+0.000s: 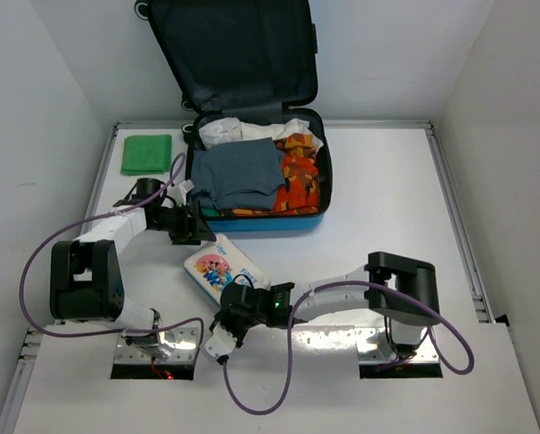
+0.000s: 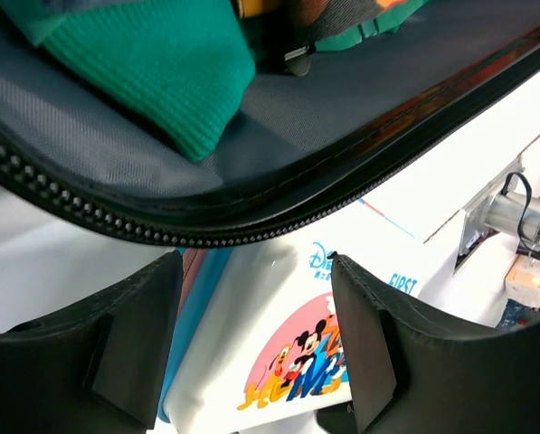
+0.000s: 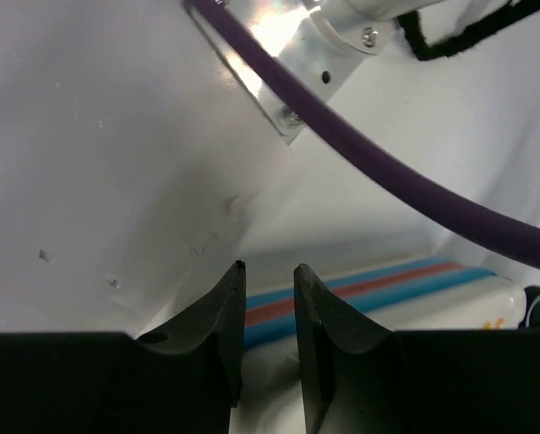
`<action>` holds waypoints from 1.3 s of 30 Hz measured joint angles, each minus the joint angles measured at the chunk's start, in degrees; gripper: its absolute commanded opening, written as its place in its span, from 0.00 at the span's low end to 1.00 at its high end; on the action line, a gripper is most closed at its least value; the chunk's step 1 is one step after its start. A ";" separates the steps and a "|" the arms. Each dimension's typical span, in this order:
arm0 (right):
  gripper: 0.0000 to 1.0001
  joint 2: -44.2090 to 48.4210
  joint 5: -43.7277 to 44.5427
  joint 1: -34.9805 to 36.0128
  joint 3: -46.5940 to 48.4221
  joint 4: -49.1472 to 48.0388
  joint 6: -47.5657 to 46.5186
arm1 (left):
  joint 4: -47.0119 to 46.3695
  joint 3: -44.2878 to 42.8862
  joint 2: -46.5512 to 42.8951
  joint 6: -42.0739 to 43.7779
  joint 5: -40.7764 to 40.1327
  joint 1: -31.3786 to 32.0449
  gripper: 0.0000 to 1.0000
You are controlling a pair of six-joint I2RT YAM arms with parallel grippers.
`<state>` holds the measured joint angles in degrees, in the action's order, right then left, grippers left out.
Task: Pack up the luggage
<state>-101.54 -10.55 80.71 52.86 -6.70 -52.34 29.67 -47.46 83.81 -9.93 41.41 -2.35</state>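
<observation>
The blue luggage (image 1: 270, 222) lies open at the back centre, its dark lid leaning on the wall. It holds a grey-blue garment (image 1: 241, 174), an orange patterned one (image 1: 298, 181) and white cloth (image 1: 242, 129). A white first-aid box (image 1: 220, 267) with cartoon print lies in front of it. My left gripper (image 1: 200, 223) is open and empty at the luggage's front left corner. In the left wrist view it (image 2: 254, 271) hovers over the box (image 2: 279, 334), below the zipper rim (image 2: 206, 221). My right gripper (image 1: 224, 316) is at the box's near end, empty, its jaws (image 3: 268, 269) a narrow gap apart beside the box's striped side (image 3: 378, 285).
A folded green cloth (image 1: 146, 154) lies on the table at the back left. A teal knit item (image 2: 152, 63) lies inside the luggage near its rim. A purple cable (image 3: 387, 176) and a metal base bracket (image 3: 288, 99) are close ahead of the right gripper.
</observation>
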 measured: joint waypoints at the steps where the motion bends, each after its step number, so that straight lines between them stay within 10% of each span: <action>1: 0.26 -0.79 0.31 0.09 0.00 -0.02 -0.55 | 0.13 0.11 -0.07 0.00 -0.13 0.00 0.71; 15: 0.26 14.71 10.60 -6.51 -17.64 6.54 3.82 | 1.05 0.11 -0.55 0.20 -1.22 1.07 0.69; 20: 0.60 23.67 11.65 -7.28 -19.30 14.29 13.09 | 1.33 0.11 -0.59 -0.33 -2.54 2.27 0.79; 30: 0.98 35.74 -4.50 -35.74 -9.49 22.67 61.72 | 1.90 0.50 -5.66 -3.04 -3.50 0.09 0.93; 39: 1.00 30.25 -14.08 -44.50 -26.10 9.20 99.41 | 2.36 7.69 -2.84 -4.28 -2.93 0.04 0.99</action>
<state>-71.29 -24.62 36.21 26.76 2.50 47.07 32.03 -39.77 80.97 -14.22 38.48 -2.31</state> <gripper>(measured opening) 0.995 0.977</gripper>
